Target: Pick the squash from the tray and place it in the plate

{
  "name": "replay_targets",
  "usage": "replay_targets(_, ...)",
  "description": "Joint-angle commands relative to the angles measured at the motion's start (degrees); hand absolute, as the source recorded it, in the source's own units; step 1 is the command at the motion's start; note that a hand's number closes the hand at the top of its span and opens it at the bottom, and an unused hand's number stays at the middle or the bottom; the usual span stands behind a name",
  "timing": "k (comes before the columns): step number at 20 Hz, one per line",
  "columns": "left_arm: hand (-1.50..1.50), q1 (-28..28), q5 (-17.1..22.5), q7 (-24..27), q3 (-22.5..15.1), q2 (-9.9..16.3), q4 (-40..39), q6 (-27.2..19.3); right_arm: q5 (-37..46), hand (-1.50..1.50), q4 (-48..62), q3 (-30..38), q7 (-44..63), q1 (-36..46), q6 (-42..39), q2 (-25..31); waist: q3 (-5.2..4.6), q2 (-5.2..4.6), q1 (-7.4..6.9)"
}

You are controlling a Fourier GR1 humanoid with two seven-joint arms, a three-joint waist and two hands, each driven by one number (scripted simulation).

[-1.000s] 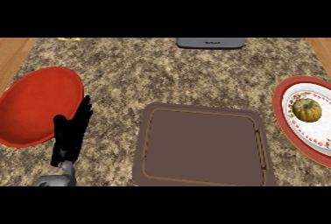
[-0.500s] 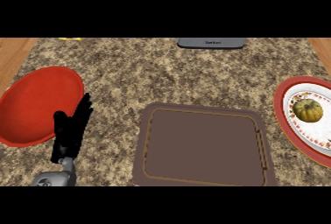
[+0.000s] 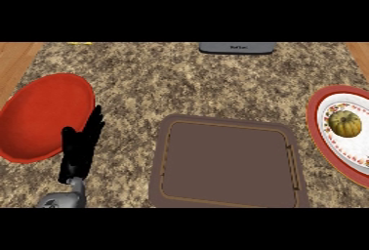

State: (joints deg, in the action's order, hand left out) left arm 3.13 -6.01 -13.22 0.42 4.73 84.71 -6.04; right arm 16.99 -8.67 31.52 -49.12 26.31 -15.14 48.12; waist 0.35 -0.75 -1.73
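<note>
The squash lies in the plate at the right edge. The brown tray sits mid-bench. The left hand rests released, fingers straight, just beside a red plate at left. A grey object lies far.

Tray mid-counter, dishes to either side.

Squash lying in the plate at 3 o'clock of the tray, against the view's edge. Second plate at 9 o'clock, well apart from the tray. Left hand between the two, just beside that second plate's rim. Flat device at 12 o'clock, far edge.
</note>
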Motion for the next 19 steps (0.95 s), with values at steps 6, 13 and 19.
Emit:
replay_targets(6, 0.0, -1.4, 0.7, 1.5, 1.3, 1.1, -0.1, 0.9, -2.2, -1.5, 0.8, 2.3, -5.1, -4.5, -3.3, 3.3, 0.09, -0.02, 0.17)
replay_targets(13, 0.0, -0.4, 0.1, 1.1, -0.3, -0.8, -0.9, 0.3, -3.2, -1.5, 1.4, 3.6, -1.2, -3.7, 2.0, 2.9, 0.18, -0.23, -0.31)
replay_targets(19, 0.0, 0.8, -1.8, 0.4, -1.7, -2.0, -0.6, -1.5, -2.5, -1.5, 1.5, 3.2, 0.0, -4.1, 4.0, 3.2, 0.29, -0.36, -0.62)
